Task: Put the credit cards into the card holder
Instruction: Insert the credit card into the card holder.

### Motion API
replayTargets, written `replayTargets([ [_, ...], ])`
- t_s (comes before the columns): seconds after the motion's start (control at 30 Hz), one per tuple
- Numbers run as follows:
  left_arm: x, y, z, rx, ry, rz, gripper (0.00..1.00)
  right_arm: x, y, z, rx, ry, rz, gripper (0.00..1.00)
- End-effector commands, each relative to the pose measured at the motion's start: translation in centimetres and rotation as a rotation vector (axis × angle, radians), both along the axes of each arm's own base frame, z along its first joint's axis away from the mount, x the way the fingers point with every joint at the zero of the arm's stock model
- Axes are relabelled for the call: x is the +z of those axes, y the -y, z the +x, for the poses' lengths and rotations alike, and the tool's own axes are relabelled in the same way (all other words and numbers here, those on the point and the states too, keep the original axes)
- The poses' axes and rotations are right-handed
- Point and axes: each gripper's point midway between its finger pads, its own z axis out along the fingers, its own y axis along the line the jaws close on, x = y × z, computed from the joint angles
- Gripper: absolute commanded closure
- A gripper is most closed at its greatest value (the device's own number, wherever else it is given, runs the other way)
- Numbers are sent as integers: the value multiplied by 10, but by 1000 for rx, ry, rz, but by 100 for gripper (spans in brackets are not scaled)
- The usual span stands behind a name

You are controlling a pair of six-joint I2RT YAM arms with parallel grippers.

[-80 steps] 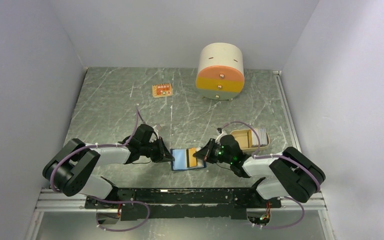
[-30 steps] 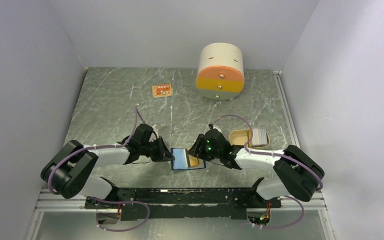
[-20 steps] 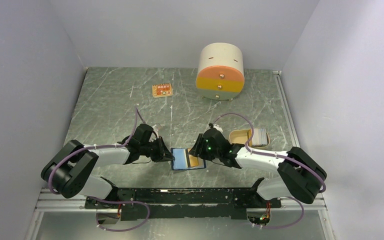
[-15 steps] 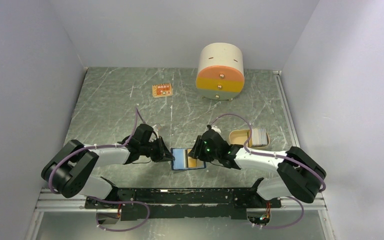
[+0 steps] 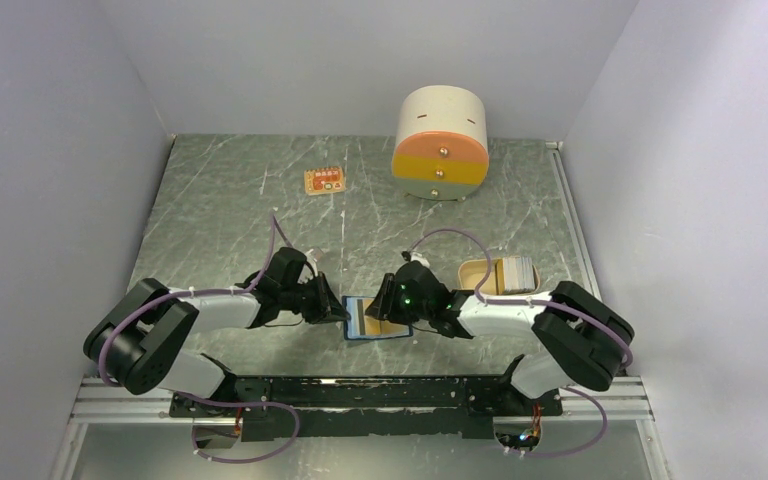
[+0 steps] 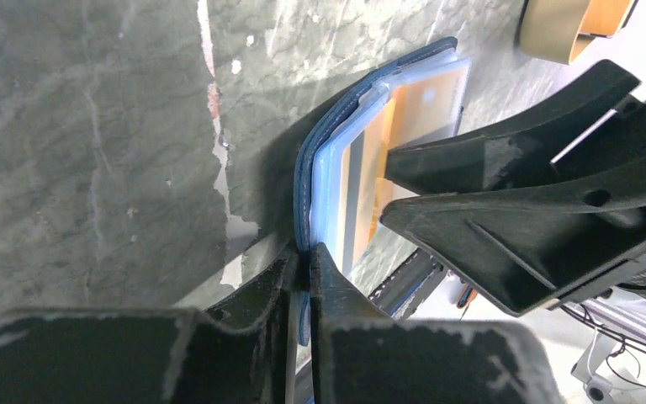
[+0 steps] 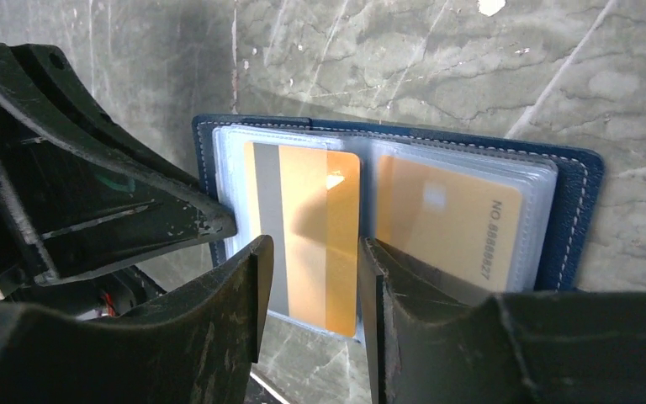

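The card holder (image 5: 351, 329) lies open on the table near the front edge, navy outside (image 7: 574, 210) with clear sleeves inside. My left gripper (image 5: 340, 312) is shut on its left edge (image 6: 305, 261), pinning that flap. A beige credit card with a grey stripe (image 7: 307, 227) lies on the left half. A second beige card (image 7: 450, 223) sits in a right-hand sleeve. My right gripper (image 5: 388, 303) hovers over the holder, jaws open either side of the striped card's near end (image 7: 309, 278), gripping nothing.
A small beige tray (image 5: 480, 278) holding a stack of cards (image 5: 518, 270) stands right of the holder, by the right arm. A cream-and-orange round drawer unit (image 5: 441, 145) stands at the back. A small orange tag (image 5: 325, 181) lies back left.
My right gripper has moved left across the holder, and the striped card has gone from the right half to the left half. The left gripper has kept its hold.
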Motion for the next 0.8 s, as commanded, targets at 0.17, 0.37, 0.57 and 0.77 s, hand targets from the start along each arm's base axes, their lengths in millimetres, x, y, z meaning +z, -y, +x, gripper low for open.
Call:
replayTargets([
  [0.17,13,7,2,-18,33,-62,91,-8,-3,-11,61,9,29,56],
  [0.37,19,8,2,-24,47,-71,91,-2,-18,-16,109,2,110,58],
  [0.57,29,10,0,-38,66,-92,90,-4,-22,-16,134,16,110,58],
  [0.77,30,4,2,-23,71,-44,91,-1,-24,-17,152,23,120,56],
])
